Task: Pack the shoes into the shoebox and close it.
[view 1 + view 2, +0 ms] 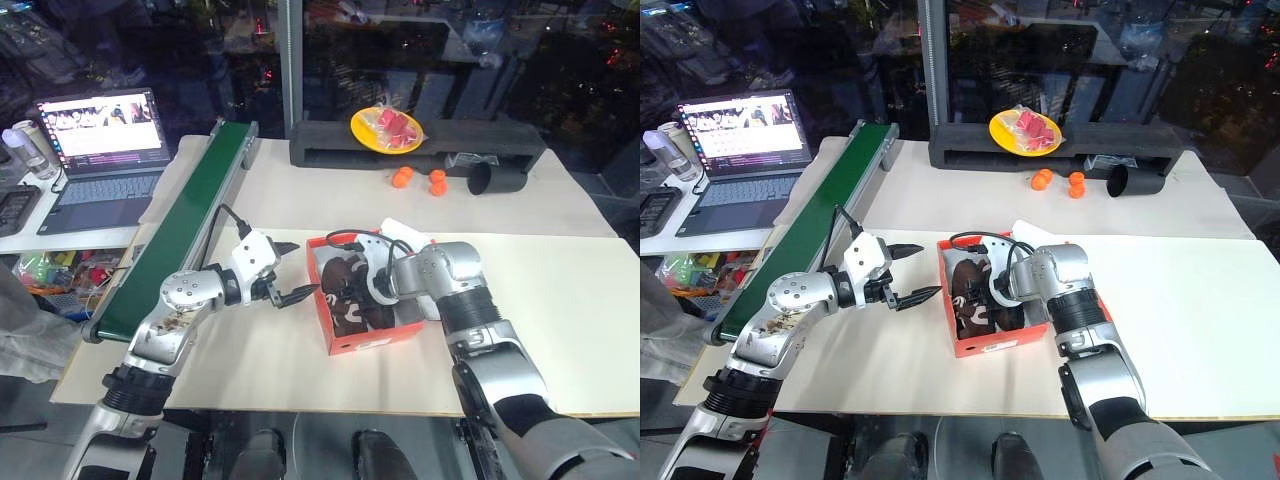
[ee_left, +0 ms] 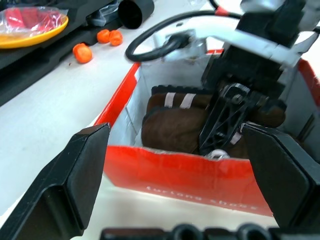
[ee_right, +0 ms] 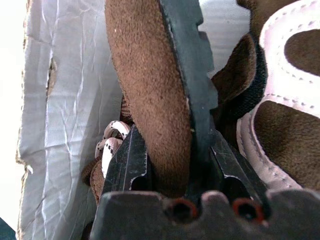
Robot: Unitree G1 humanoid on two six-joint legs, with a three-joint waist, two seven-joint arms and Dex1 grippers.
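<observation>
Right gripper opening around a soft, light shoe at its sole inside the shoebox; left gripper open at 9 o'clock

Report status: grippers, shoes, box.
Left gripper open, hovering beside the shoebox. Right gripper opening around a shoe, down inside the box. Other shoe already in. Lid not closed.

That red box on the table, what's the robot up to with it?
It is packing shoes into the box. The right gripper reaches down inside the box, opening around one brown shoe, with the other shoe lying beside it. The left gripper hangs open just left of the box, holding nothing. Nothing covers the box yet.
</observation>
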